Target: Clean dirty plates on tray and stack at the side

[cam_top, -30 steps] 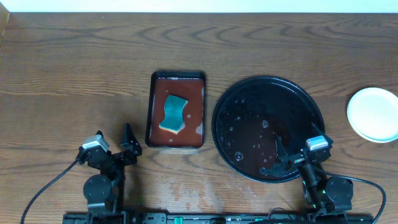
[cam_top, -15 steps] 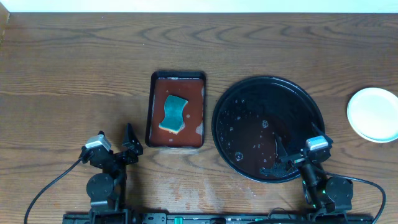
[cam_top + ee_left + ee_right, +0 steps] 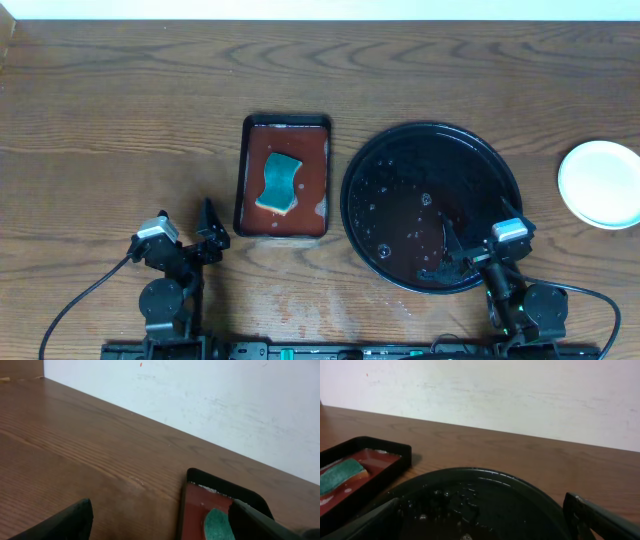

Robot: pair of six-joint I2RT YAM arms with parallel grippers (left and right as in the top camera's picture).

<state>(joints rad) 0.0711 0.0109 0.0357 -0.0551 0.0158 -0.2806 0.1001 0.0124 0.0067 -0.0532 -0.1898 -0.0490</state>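
The round black tray (image 3: 431, 205) sits right of centre, wet, with no plate on it; it also fills the lower right wrist view (image 3: 480, 505). The plates (image 3: 601, 184) show as one white stack at the table's right edge. My left gripper (image 3: 190, 238) is open and empty near the front left, over bare wood (image 3: 157, 525). My right gripper (image 3: 470, 252) is open and empty over the tray's front edge (image 3: 485, 520).
A reddish-brown rectangular tray (image 3: 285, 176) with red liquid holds a teal sponge (image 3: 281, 182) between the arms; it also shows in the left wrist view (image 3: 220, 505) and the right wrist view (image 3: 360, 467). A white wall lies behind the table.
My left gripper lowered slightly between the earliest frame and now. The right arm has not moved.
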